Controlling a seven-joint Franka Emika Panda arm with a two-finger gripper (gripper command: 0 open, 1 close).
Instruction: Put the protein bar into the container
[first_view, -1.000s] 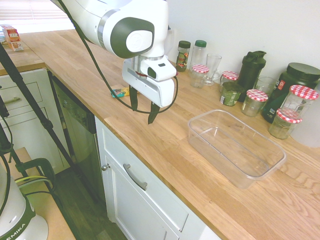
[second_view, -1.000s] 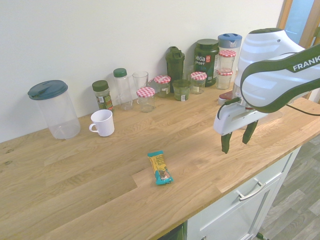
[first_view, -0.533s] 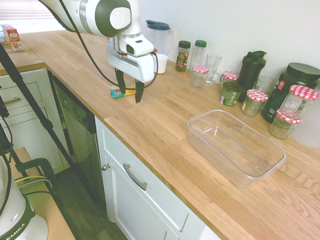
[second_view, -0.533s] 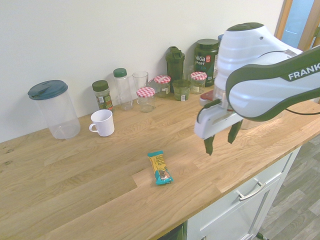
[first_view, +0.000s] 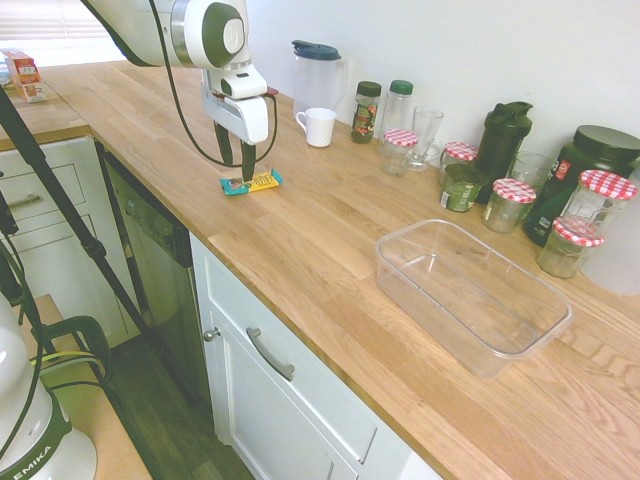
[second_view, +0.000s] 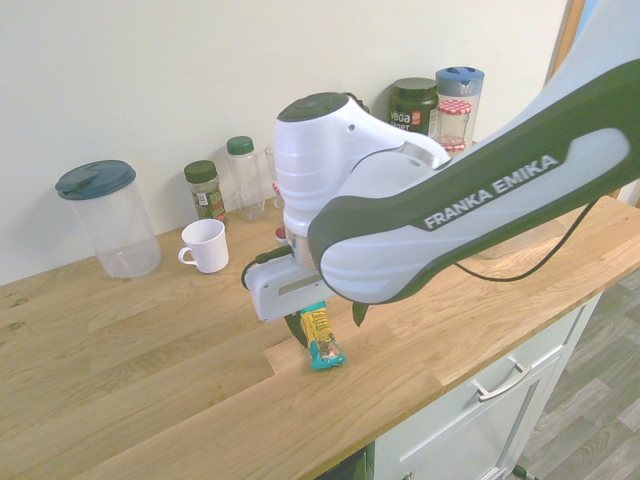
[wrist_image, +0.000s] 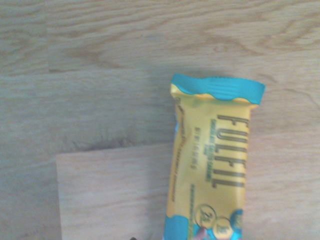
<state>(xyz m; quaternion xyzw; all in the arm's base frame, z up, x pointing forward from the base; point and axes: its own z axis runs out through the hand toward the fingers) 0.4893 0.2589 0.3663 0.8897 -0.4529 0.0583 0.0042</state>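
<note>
The gripper (first_view: 243, 170) hangs low over the wooden countertop (first_view: 330, 250), its dark fingers pointing down right over the protein bar (first_view: 252, 182). In the second exterior view one finger stands on either side of the bar (second_view: 322, 338), with a gap between them, so the jaws are apart and nothing is clamped; whether the fingertips touch the wrapper cannot be told.

The bar lies flat on the worktop, near the front edge above the white cabinets (first_view: 280, 400). Its long axis runs roughly from the front edge toward the wall, slightly slanted. The wrapper is yellow with teal ends; the wrist view shows dark lettering running lengthwise along it (wrist_image: 212, 160) and one crimped teal end.

The clear plastic container (first_view: 470, 295) sits well apart from the bar, farther along the counter, open side up.

Nearer the wall stand a white mug (first_view: 319, 126) and a clear pitcher with a dark blue lid (first_view: 316, 70). Beyond them are two spice bottles (first_view: 383, 108), a drinking glass (first_view: 425, 135), several glass jars with red-checked lids (first_view: 510, 203), a dark green shaker bottle (first_view: 502, 138) and a dark protein tub (first_view: 590, 165).
</note>
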